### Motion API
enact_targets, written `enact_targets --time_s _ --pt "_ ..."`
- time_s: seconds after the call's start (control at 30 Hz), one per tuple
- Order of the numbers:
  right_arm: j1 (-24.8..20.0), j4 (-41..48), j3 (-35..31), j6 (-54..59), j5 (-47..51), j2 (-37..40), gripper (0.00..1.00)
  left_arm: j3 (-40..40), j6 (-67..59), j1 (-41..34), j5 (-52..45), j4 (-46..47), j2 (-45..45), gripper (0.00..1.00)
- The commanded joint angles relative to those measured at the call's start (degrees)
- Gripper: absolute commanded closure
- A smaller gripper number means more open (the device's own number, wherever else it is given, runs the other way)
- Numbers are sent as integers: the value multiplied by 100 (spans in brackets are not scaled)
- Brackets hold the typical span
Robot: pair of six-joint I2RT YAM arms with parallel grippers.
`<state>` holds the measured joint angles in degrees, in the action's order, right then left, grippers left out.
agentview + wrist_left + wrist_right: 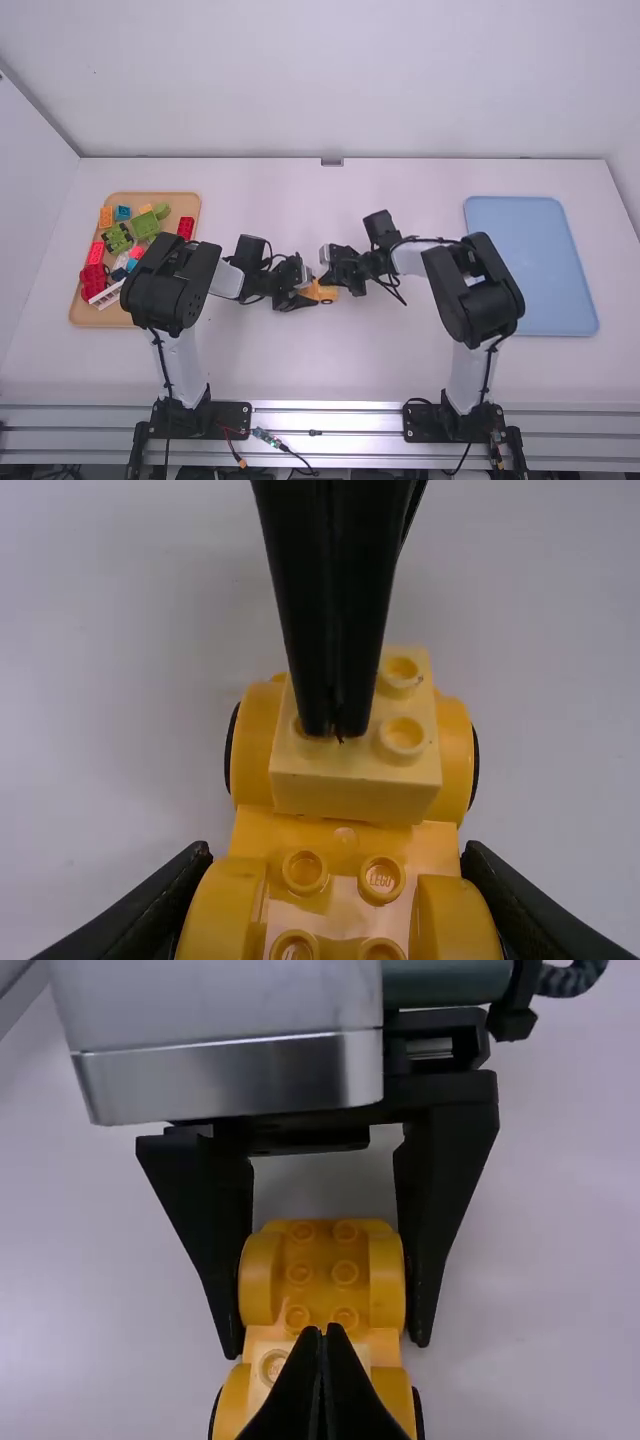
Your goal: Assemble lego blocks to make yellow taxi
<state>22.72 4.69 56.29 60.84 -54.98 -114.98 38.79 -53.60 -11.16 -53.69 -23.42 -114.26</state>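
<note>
Near the table's middle, my left gripper (307, 297) and right gripper (326, 279) meet at the yellow wheeled base (327, 293). In the left wrist view my left gripper (338, 868) is clamped on both rounded fenders of the yellow base (343, 830). A pale yellow block (355, 792) with studs sits across the base between its other two wheels. My right gripper (322, 1332) has its fingers together, tips down on top of that block, which they partly cover.
At the left, a wooden tray (88, 315) holds several loose blocks in red, green, blue, orange and white. On the right lies a blue tray (535, 265). Both forearms reach inward low over the table (300, 370).
</note>
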Motion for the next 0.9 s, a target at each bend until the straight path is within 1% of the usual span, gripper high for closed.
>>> enact_targets --time_s 0.0,0.27,0.4,0.57,0.8,0.87 --pt "20 179 -35 162 236 -231 100 30 51 -11 83 53 -32 46" --pt "35 170 -221 413 337 -235 100 48 51 -9 85 44 -32 46" --pt "70 -166 -361 190 562 -233 100 120 51 -9 81 182 -32 46" --pt "59 -616 -568 46 509 -235 100 197 51 -11 83 309 -32 46" --pt "59 -581 -632 125 669 -235 100 201 51 -9 83 315 -32 47" --pt "59 -599 -702 299 728 -235 100 203 48 -7 83 313 -32 48"
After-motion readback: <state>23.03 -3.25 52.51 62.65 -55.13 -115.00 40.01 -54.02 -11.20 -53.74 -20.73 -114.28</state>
